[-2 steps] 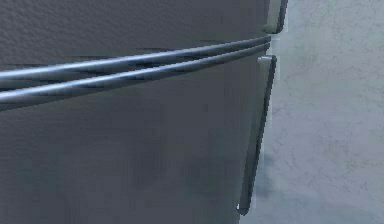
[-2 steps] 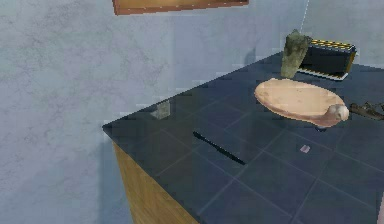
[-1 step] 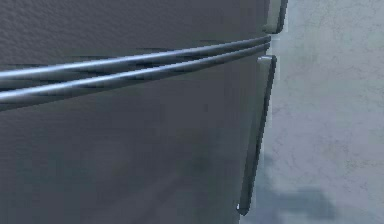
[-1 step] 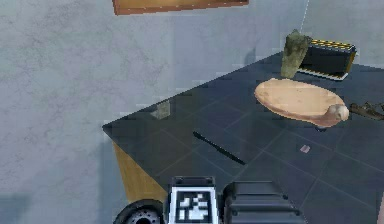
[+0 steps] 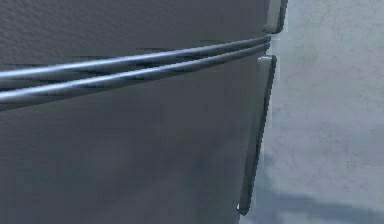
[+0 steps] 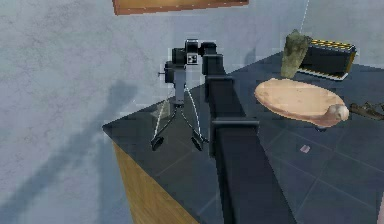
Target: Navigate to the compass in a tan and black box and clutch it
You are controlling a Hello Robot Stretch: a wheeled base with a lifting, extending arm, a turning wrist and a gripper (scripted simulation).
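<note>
Forward view close against a dark appliance front [image 5: 120, 150]; arm side view (higher) overlooks a countertop [image 6: 330, 178]

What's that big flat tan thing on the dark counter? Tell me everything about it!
It's a wide, shallow oval platter, pale tan, looking like smooth wood, with a thicker rim and a rounded nub at its right end. It lies flat on the dark tiled countertop, to the right of the arm and apart from it. A greenish lumpy figure stands just behind it; I can't tell if they touch.

Dim even light; soft shadows on wall [image 6: 50, 60].
</note>
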